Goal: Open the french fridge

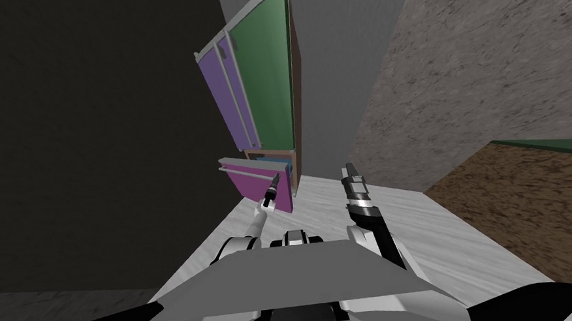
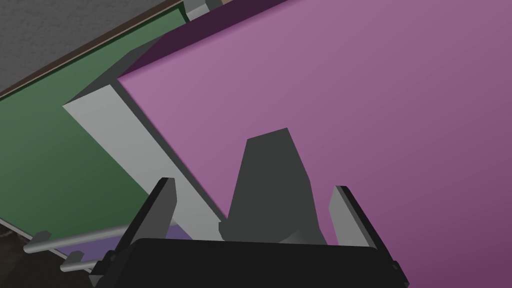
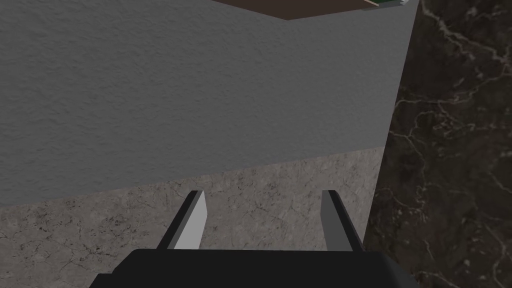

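Left gripper (image 2: 254, 184): open, nothing held. In the head view it sits just left of centre, against the front of the magenta drawer (image 1: 257, 185).
Between the fingers: a flat purple face (image 2: 360, 100) and a dark grey wedge (image 2: 272, 170), the mount of the drawer's handle. The end of the handle bar lies between them.
Right gripper (image 3: 263, 192): open and empty, right of centre in the head view, facing a grey wall (image 3: 175, 90) and a stone floor (image 3: 250, 175).
Risk, unwanted grasp: closing here could catch the end of the drawer's handle, because it is between the fingers.
Risk, wrong part: the drawer already stands out from the cabinet. Pulling it further would leave the upper doors shut.
Risk, shove: pressing forward could push the drawer back in or skid the fingers across the face.
Risk, collision: reaching up to the doors from here, the forearm could knock the drawer's handle bar (image 1: 239, 169).
Fridge (image 1: 258, 86): upper centre of the head view, tall and leaning with the camera.
Look: one narrow purple door and one wider green door that appear closed, with thin grey upright handles (image 1: 241, 100), and a brown side panel.
Base: the drawer sits below the doors, with something blue showing inside.
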